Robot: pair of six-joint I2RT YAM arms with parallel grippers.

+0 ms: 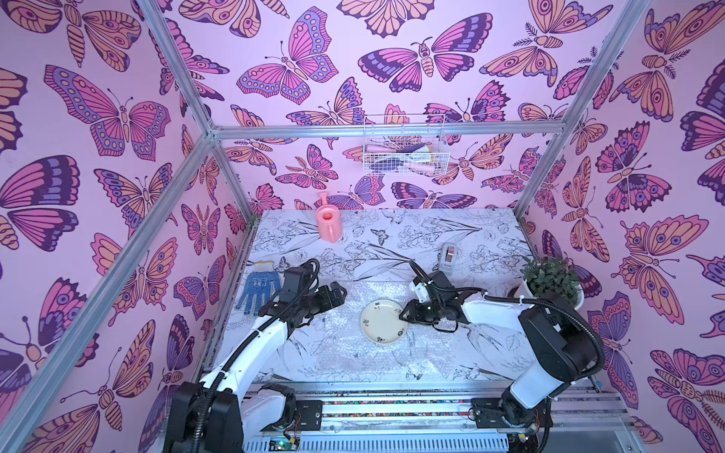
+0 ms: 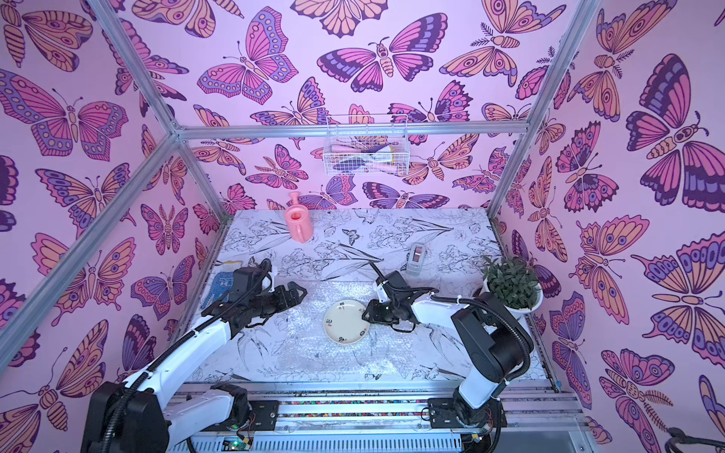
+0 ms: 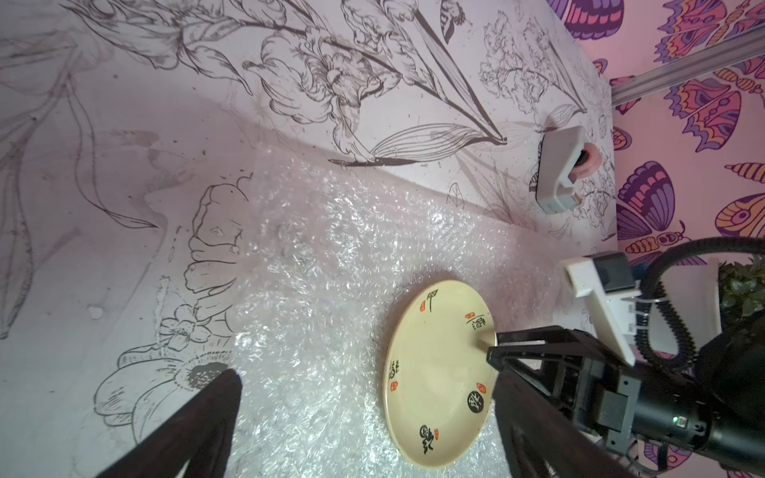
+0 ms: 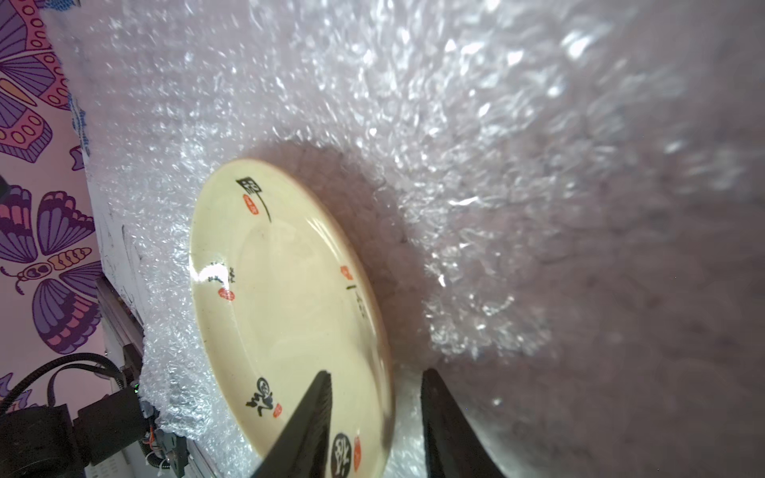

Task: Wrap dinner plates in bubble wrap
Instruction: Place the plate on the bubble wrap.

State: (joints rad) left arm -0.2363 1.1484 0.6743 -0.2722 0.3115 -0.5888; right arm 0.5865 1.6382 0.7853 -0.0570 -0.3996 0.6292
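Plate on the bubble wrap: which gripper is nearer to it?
Right. The right gripper straddles the rim of the plate, jaws apart; the left gripper hangs open well off its opposite side.

Both arms point in toward the middle, pretty much facing each other. The left arm (image 1: 251, 345) is stretched out, and the left pincer (image 1: 340, 293) is spread really wide. The right arm (image 1: 490, 310) is bent down low, with the right pincer (image 1: 403, 315) only partly parted.

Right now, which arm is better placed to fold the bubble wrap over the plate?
Probably the left: the left hand hangs open over bare bubble wrap, while the right hand sits astride the plate rim.
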